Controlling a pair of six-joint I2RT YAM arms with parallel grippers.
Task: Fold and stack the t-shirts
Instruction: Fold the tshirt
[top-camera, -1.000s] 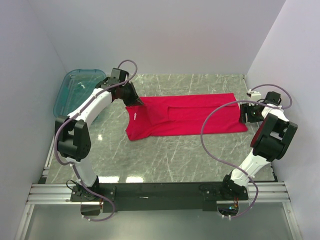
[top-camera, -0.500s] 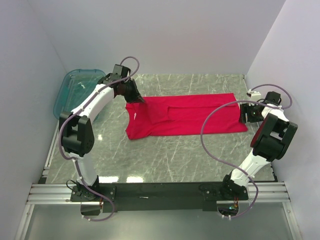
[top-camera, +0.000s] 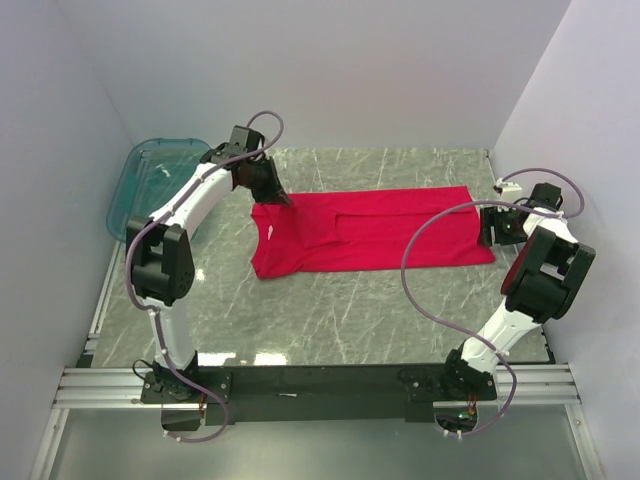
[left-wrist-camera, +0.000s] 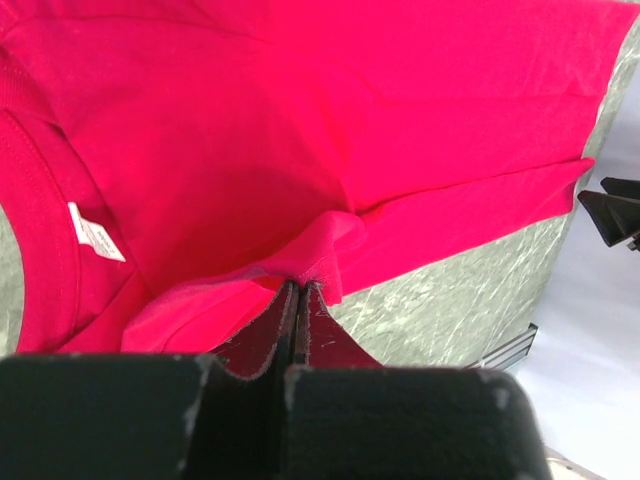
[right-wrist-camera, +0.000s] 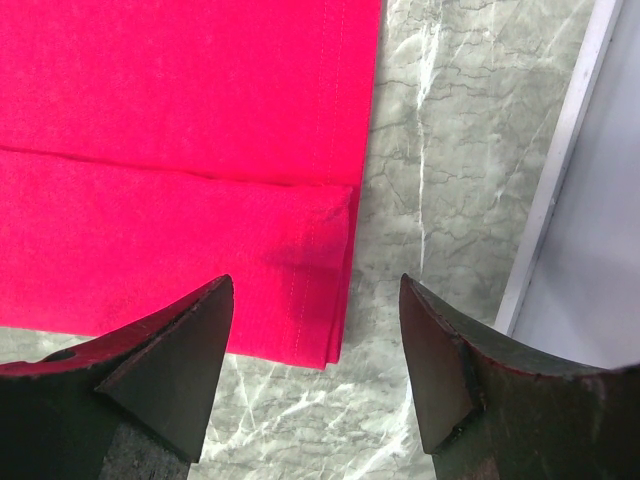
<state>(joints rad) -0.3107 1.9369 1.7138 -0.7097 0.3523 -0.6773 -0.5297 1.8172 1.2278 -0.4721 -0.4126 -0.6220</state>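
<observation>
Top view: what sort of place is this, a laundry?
Probably a robot test booth, not a laundry: a left arm and right arm bolted to a metal rail, plain white walls boxing in a marble-look table, one red t-shirt laid out.

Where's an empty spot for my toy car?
Best: the wide marble strip between the t-shirt and the black rail. A thinner strip lies behind the t-shirt, by the back wall. Crowded: both shirt ends, at the left tool near the teal tub and the right tool.

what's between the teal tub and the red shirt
Top view: only the left arm, reaching over bare marble table, lies between tub and t-shirt.
</observation>
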